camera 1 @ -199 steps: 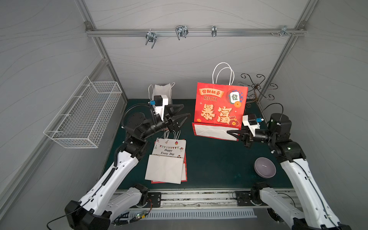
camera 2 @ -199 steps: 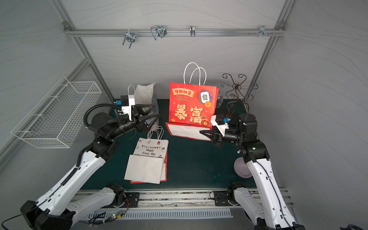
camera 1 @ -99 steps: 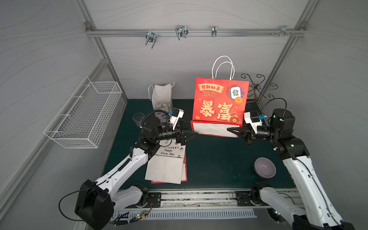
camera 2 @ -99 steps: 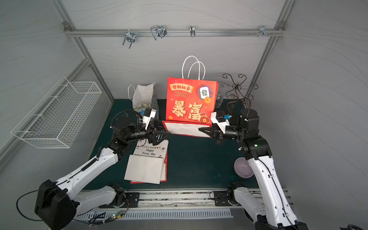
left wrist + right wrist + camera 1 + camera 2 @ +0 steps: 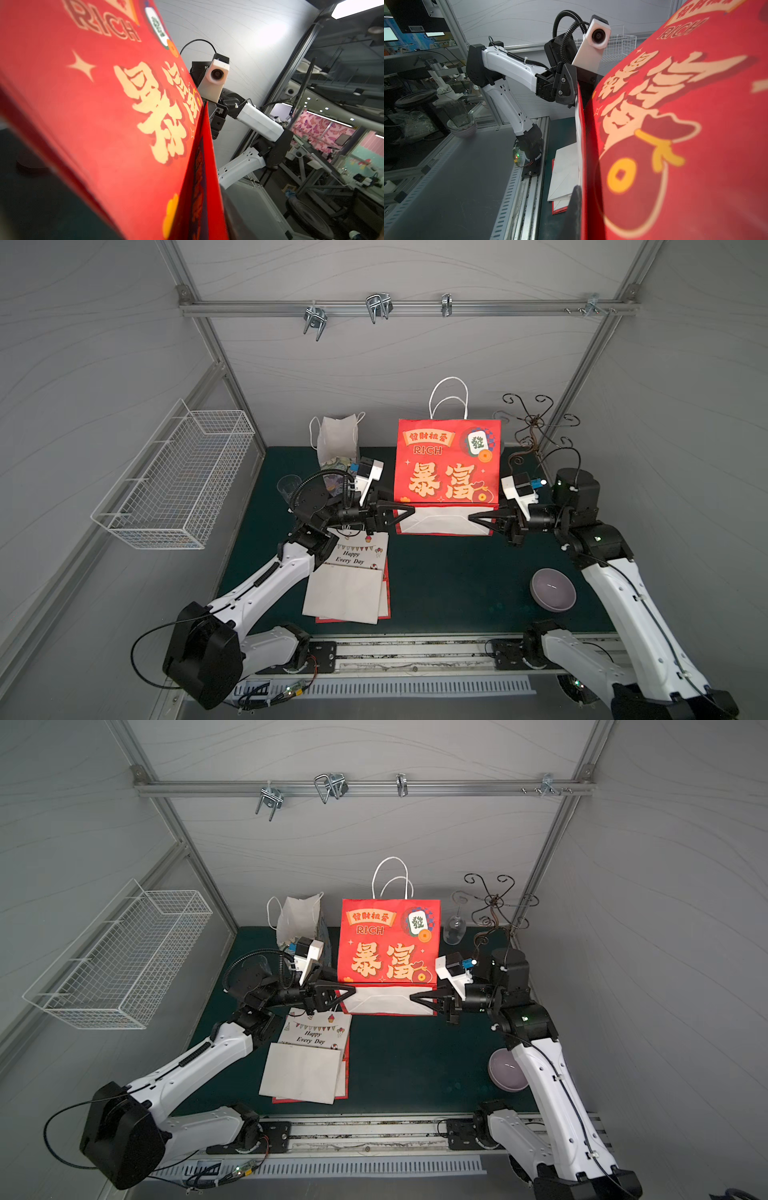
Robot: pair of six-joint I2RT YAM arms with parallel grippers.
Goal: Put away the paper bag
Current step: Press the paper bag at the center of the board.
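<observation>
The red paper bag [image 5: 446, 464] [image 5: 388, 944] is held up in the air above the green mat, white handles up, its white bottom panel folded forward. In both top views my left gripper [image 5: 409, 511] [image 5: 351, 989] is closing on the bag's lower left corner. My right gripper [image 5: 471, 517] [image 5: 413, 996] is shut on the lower right corner. The left wrist view is filled by the bag's red face [image 5: 104, 124], and its own fingers are hidden. In the right wrist view one dark finger [image 5: 575, 207] presses the bag's edge [image 5: 675, 124], with the left gripper [image 5: 576, 93] at the far corner.
Flat folded bags [image 5: 349, 585] lie on the mat near the front left. A small white bag [image 5: 337, 439] and a clear cup [image 5: 288, 485] stand at the back left. Right: a purple bowl [image 5: 552, 589], a curly metal stand [image 5: 536, 427]. A wire basket [image 5: 174, 477] hangs left; hooks [image 5: 376, 306] overhead.
My left arm swung right from above the flat bags to the red bag's lower left corner and its jaws are closing there. The bag straightened upright. The right gripper kept its hold.
</observation>
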